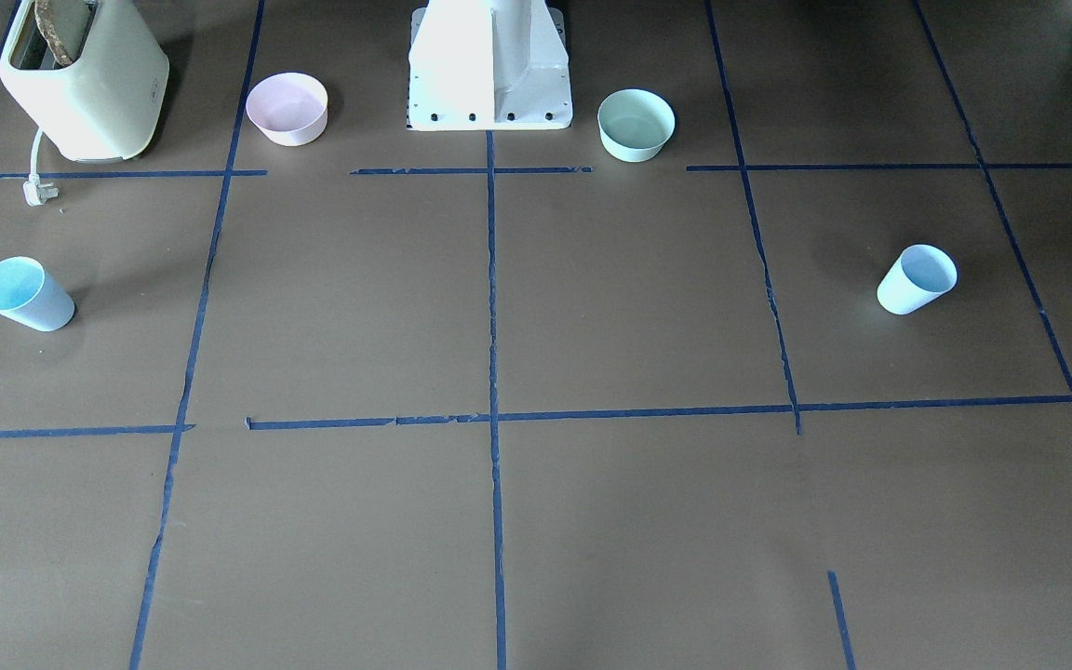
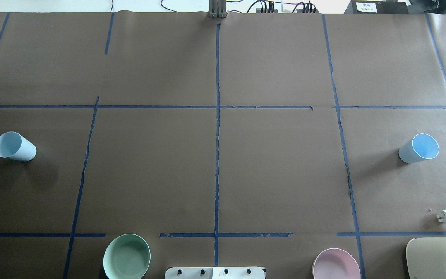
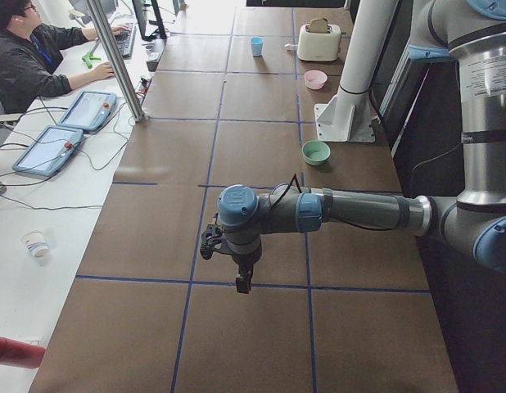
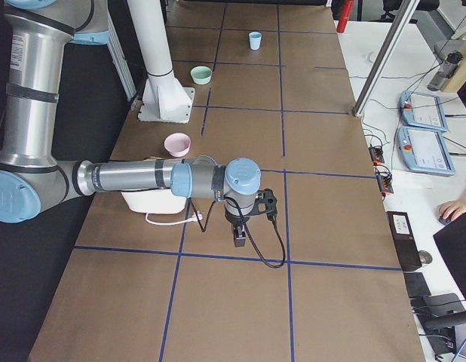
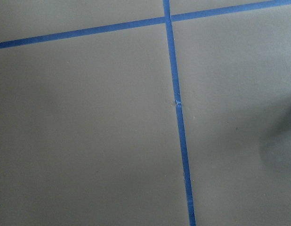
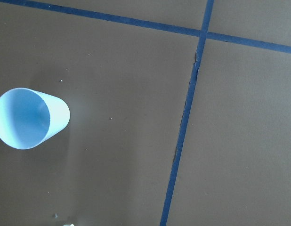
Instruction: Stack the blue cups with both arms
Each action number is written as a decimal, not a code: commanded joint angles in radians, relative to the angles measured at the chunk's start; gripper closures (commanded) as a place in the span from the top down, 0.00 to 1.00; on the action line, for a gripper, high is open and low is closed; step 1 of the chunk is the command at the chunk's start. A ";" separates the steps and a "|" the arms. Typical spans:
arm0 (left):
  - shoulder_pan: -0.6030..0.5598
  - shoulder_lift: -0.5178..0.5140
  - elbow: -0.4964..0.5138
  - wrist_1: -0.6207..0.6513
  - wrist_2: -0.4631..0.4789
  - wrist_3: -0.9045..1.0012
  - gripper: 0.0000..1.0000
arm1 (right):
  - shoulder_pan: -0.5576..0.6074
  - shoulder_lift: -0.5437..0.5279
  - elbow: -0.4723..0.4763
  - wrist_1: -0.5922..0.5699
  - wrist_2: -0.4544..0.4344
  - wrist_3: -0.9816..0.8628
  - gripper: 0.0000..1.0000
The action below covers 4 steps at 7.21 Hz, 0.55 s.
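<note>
Two pale-blue cups stand upright and far apart on the brown table. One cup [image 2: 14, 146] is on my left side and also shows in the front view [image 1: 917, 279]. The other cup [image 2: 419, 148] is on my right side, also in the front view [image 1: 24, 293] and at the left of the right wrist view [image 6: 30, 117]. My left gripper [image 3: 243, 283] and right gripper [image 4: 239, 241] hang above the table and show only in the side views. I cannot tell if they are open or shut. The left wrist view shows only table and tape.
A cream toaster [image 1: 80, 79] with its loose plug [image 1: 36, 191] stands on my right near the base. A pink bowl [image 1: 287, 108] and a mint-green bowl [image 1: 636, 124] flank the white pedestal [image 1: 489, 65]. An operator [image 3: 32, 57] sits beyond the table's far edge.
</note>
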 commanded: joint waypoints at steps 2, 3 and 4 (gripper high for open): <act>0.004 0.001 0.000 0.002 0.001 0.000 1.00 | 0.000 0.000 -0.002 0.000 0.000 0.000 1.00; 0.005 -0.001 0.003 0.002 0.009 -0.003 1.00 | 0.000 0.000 0.001 0.000 0.000 0.000 1.00; 0.007 -0.008 0.000 0.000 0.005 -0.006 1.00 | 0.000 0.002 0.001 0.000 0.000 0.000 1.00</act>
